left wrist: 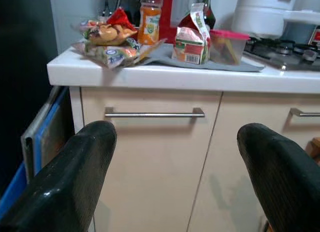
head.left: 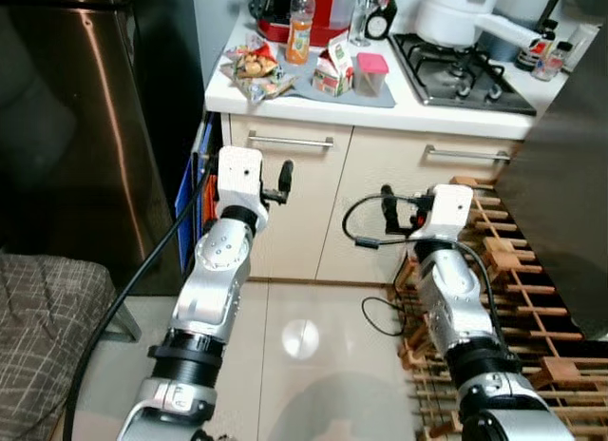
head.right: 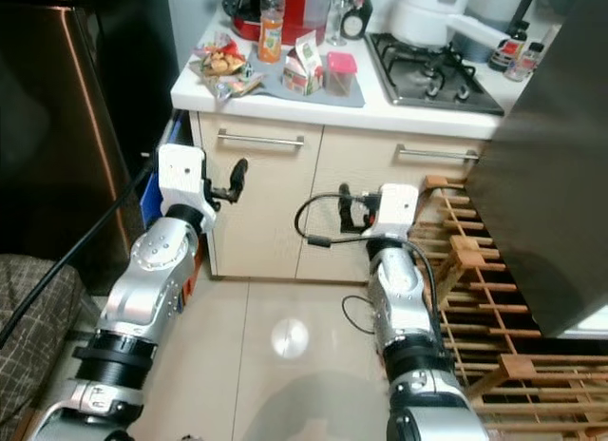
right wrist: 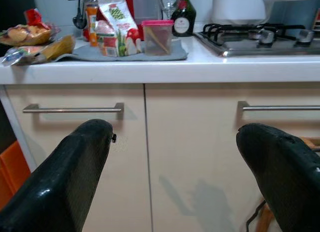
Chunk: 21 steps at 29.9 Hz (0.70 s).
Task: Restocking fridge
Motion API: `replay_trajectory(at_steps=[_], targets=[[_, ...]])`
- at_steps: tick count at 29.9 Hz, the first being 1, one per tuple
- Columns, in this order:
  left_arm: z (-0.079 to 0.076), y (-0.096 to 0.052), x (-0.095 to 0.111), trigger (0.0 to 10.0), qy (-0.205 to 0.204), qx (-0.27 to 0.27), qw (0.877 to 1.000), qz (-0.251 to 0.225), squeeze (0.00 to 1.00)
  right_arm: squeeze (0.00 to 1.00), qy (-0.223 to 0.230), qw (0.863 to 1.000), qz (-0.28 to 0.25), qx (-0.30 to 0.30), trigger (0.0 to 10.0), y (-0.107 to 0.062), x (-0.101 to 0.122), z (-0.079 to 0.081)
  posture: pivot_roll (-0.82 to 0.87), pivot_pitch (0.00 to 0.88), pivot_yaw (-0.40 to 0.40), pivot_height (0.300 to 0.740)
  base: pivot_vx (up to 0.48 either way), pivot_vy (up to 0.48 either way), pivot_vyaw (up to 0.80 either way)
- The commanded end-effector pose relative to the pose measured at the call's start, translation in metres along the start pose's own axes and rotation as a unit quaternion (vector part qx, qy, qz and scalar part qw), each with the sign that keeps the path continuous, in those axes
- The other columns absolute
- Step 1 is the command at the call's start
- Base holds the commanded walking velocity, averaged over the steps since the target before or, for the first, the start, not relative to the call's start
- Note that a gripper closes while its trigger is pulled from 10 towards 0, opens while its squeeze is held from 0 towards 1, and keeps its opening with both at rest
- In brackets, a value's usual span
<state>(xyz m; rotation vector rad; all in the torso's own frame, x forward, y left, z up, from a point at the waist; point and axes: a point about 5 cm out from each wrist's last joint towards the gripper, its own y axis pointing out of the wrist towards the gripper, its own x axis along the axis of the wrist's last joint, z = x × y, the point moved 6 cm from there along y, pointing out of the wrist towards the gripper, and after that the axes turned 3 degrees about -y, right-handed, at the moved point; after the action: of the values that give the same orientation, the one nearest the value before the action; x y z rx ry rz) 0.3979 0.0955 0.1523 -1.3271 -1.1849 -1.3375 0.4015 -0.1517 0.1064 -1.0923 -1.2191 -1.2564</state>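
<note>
Here, approach step: left gripper point(left wrist: 172, 177) and right gripper point(right wrist: 175, 174), jaws spread and empty, short of juice bottle point(head.left: 300, 25); next, reaching counter point(head.left: 313, 101).

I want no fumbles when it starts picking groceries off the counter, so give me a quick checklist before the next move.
1. Left hand open and empty: ok.
2. Right hand open and empty: ok.
3. Orange juice bottle upright on the white counter: ok.
4. Small red-and-green carton and pink-lidded clear tub upright on the grey mat: ok.
5. Dark steel fridge door open: cannot tell.
</note>
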Motion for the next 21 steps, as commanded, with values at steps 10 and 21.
replay_trajectory(at_steps=[10, 21], targets=[[-0.019, 0.004, 0.044, 10.0, 0.024, -0.025, 0.995, -0.095, 0.0, 0.05, -0.033, 0.998, -0.052, -0.003, 10.0, 0.007, 0.033, -0.006, -0.04, 0.0, -0.063, 0.74, 0.48, 0.0, 0.0], [-0.023, 0.003, 0.086, 10.0, 0.038, -0.016, 0.984, -0.174, 0.0, 0.05, -0.029, 0.997, -0.07, 0.0, 10.0, 0.004, 0.041, 0.001, -0.04, 0.0, -0.055, 0.74, 0.478, 0.0, 0.0]])
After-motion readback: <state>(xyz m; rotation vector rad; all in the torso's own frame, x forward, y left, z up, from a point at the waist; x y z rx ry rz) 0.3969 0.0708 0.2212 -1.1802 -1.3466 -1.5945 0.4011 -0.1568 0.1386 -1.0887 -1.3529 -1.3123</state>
